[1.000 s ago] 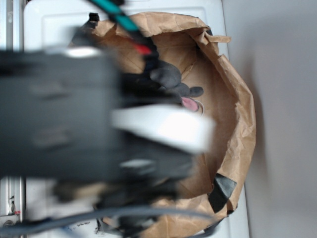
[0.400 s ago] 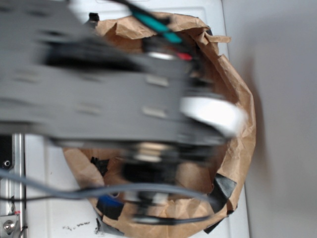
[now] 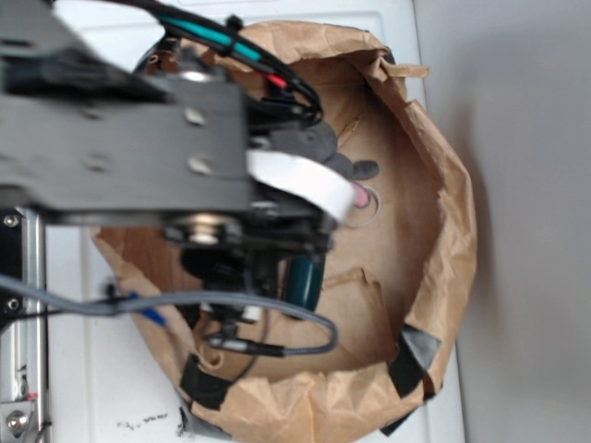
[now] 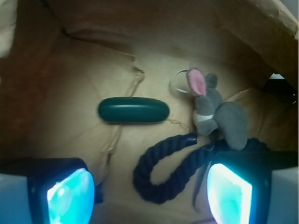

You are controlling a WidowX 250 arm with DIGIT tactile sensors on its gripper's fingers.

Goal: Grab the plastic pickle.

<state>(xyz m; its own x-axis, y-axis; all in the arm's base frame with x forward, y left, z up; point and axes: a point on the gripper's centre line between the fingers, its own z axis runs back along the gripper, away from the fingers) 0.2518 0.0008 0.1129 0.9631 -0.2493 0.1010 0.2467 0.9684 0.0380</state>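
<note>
Moved: since a moment ago the arm (image 3: 120, 138) has swung up and to the left, so more of the bag floor now shows, and the picture is less blurry.
Gripper (image 4: 149, 191): wide open, holding nothing; its two glowing fingers (image 4: 70, 196) sit at the bottom corners of the wrist view, far apart.
Touching: the fingers touch nothing that I can see; the right one is in front of part of the rope.
Pickle (image 4: 133, 110): lies flat on the brown paper, long side going left to right, above the gap between the fingers and a bit to the left. From outside, only one end (image 3: 303, 281) peeks out under the arm.
Rope (image 4: 163, 170): dark blue loop, just below and to the right of the pickle, not touching it.
Mouse (image 4: 219, 116): grey with a pink ear, to the right of the pickle, resting against the rope.
Bag (image 3: 443, 231): brown paper with rolled-down sides, holding all the toys.
</note>
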